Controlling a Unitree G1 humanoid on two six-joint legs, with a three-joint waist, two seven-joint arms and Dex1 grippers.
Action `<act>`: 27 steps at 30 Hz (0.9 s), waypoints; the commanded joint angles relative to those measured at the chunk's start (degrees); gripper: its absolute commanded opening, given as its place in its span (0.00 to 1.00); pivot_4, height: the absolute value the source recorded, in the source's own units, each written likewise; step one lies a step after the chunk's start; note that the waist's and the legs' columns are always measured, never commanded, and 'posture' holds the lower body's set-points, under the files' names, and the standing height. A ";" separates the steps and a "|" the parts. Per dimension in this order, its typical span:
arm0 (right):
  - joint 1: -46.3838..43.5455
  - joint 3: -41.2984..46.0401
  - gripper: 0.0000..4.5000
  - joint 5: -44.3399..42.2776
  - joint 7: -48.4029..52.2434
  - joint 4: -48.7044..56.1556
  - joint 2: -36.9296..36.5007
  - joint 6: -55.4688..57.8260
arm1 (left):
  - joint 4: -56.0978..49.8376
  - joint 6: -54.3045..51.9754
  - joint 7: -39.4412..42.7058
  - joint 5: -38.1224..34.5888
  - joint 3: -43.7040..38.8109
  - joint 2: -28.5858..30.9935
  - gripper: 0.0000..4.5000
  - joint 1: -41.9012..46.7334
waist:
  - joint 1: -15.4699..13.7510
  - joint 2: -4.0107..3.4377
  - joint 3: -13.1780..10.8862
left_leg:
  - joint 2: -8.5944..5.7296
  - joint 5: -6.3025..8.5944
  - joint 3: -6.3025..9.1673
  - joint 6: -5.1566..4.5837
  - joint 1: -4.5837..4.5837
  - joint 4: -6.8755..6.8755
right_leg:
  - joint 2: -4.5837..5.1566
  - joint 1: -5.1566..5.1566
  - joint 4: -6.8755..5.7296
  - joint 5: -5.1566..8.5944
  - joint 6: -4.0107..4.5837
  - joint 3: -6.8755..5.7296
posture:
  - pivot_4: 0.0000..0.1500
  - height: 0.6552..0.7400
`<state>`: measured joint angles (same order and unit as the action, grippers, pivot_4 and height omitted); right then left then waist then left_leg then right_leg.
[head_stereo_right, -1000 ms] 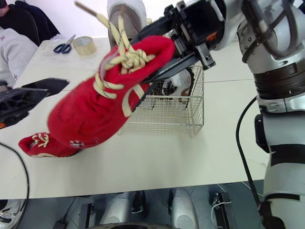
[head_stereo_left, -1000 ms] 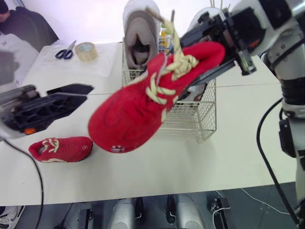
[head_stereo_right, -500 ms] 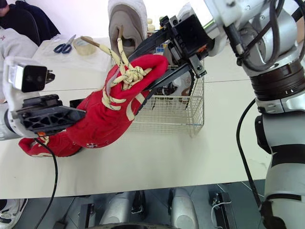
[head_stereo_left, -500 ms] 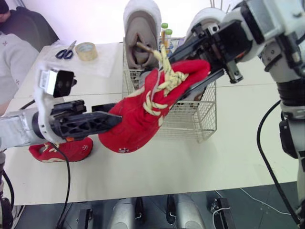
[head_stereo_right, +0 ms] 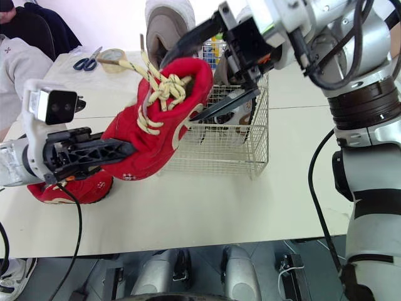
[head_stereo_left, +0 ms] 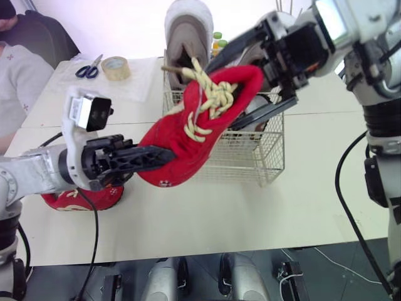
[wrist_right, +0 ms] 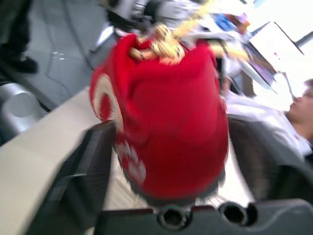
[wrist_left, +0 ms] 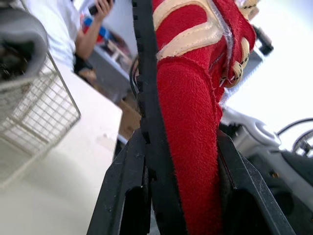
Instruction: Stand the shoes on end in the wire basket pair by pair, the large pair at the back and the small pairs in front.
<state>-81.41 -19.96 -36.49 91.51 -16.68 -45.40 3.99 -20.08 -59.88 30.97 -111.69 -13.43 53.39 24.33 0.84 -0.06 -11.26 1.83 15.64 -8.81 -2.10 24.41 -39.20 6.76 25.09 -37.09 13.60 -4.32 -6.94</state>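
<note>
1. Scissors (head_stereo_left: 88, 66) & tape roll (head_stereo_left: 116, 68): side by side, far back-left of table (head_stereo_left: 250, 207).
2. Left gripper (head_stereo_left: 158, 155): fingers (wrist_left: 146, 122) clenched on toe end of the held red shoe (head_stereo_left: 194, 132). One finger lies along the sole, the other on the upper. Gap narrow, filled by the shoe.
3. Second red shoe (head_stereo_left: 94, 197): lies sole-down on table, just beneath left gripper, well left of basket.
4. Held red shoe: in the air, tilted, toe low-left, heel high-right, cream laces facing up. Hangs before the basket's front-left part, not inside.
5. Wire basket (head_stereo_left: 263, 157): mid-table. Large grey shoe (head_stereo_left: 188, 31) stands on end at its back-left.
6. Right gripper (head_stereo_left: 222, 94): fingers (wrist_right: 83, 171) spread wide, letting go of heel end of held red shoe, one per side.
</note>
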 commanded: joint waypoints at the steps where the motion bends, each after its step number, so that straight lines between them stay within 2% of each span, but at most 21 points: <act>1: 1.83 6.92 0.98 3.20 -4.88 -3.18 -4.01 6.97 | -4.58 4.59 -2.42 -1.31 -4.99 -2.43 0.29 -1.78 | -0.12 0.02 0.00 | 0.00 0.00 0.01 0.00 0.01 0.00 | 0.00 0.00 0.01 0.00 0.00 0.00 | 1.00 1.00; 3: 6.41 11.71 0.98 2.38 -10.16 -3.75 -6.59 13.49 | -6.86 7.43 -4.78 -1.31 -6.55 -4.72 0.29 -3.46 | -0.30 0.07 0.02 | -0.02 0.00 0.08 0.00 0.00 -0.01 | 0.01 -0.08 0.08 0.00 0.01 -0.02 | 1.00 1.00; 6: 14.01 21.10 0.98 -7.50 -16.58 1.72 -7.24 27.92 | -9.61 11.12 -8.04 -1.31 -8.01 -7.60 0.29 -4.91 | -0.25 0.12 0.04 | -0.03 0.00 0.25 0.00 -0.02 -0.05 | 0.07 -0.27 0.22 0.00 0.02 -0.11 | 1.00 1.00; 9: 18.95 32.36 0.98 -27.05 -30.49 9.66 -1.71 44.31 | -12.01 16.48 -11.95 -1.31 -8.61 -12.12 0.29 -3.70 | 0.26 0.08 0.04 | 0.00 -0.01 0.27 0.01 -0.09 -0.04 | 0.07 -0.28 0.12 -0.01 0.04 -0.09 | 1.00 1.00; 10: 20.44 34.22 0.98 -30.81 -35.24 12.35 0.14 47.56 | -12.34 17.82 -13.28 -1.31 -8.24 -13.35 0.29 -2.99 | 0.32 0.08 0.04 | 0.05 -0.03 0.27 0.05 -0.12 -0.02 | 0.05 -0.28 0.08 -0.02 0.07 -0.08 | 1.00 1.00; 13: 24.96 33.97 0.98 -31.23 -44.10 20.73 3.69 50.49 | -12.26 19.94 -15.57 -1.31 -6.17 -15.90 0.29 -1.50 | -0.06 0.07 0.06 | 0.09 -0.09 0.38 0.15 -0.20 0.02 | -0.04 -0.33 0.00 -0.01 0.09 -0.13 | 1.00 1.00; 18: 26.41 37.64 0.98 -47.11 -60.45 23.81 14.38 52.88 | -11.78 21.10 -15.01 1.41 -2.97 -19.47 0.29 -0.78 | -0.39 0.09 0.07 | -0.08 -0.04 0.37 0.03 -0.23 -0.03 | -0.05 -0.47 0.04 -0.03 0.06 -0.15 | 1.00 1.00; 23: 24.76 37.29 0.98 -56.92 -68.83 23.58 19.98 51.59 | -10.98 21.11 -13.28 4.37 -0.85 -21.30 0.29 -0.36 | -0.45 0.16 0.10 | -0.10 -0.02 0.38 -0.04 -0.16 -0.04 | -0.08 -0.47 0.09 -0.03 0.05 -0.19 | 1.00 1.00; 27: 23.67 36.51 0.98 -59.77 -70.72 23.28 20.81 51.55 | -10.46 20.52 -11.69 6.38 -0.12 -21.52 0.29 -0.25 | -0.23 0.16 0.10 | -0.05 -0.02 0.38 -0.04 -0.17 -0.04 | -0.16 -0.47 0.08 -0.03 0.04 -0.20 | 1.00 1.00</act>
<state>-56.06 15.96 -93.91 21.47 5.70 -24.78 56.48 -29.57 -39.55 17.82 -105.80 -13.26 31.87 22.89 0.62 0.10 -11.15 1.79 15.62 -8.43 -2.14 24.24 -39.25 6.59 24.62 -37.00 13.57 -4.28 -7.14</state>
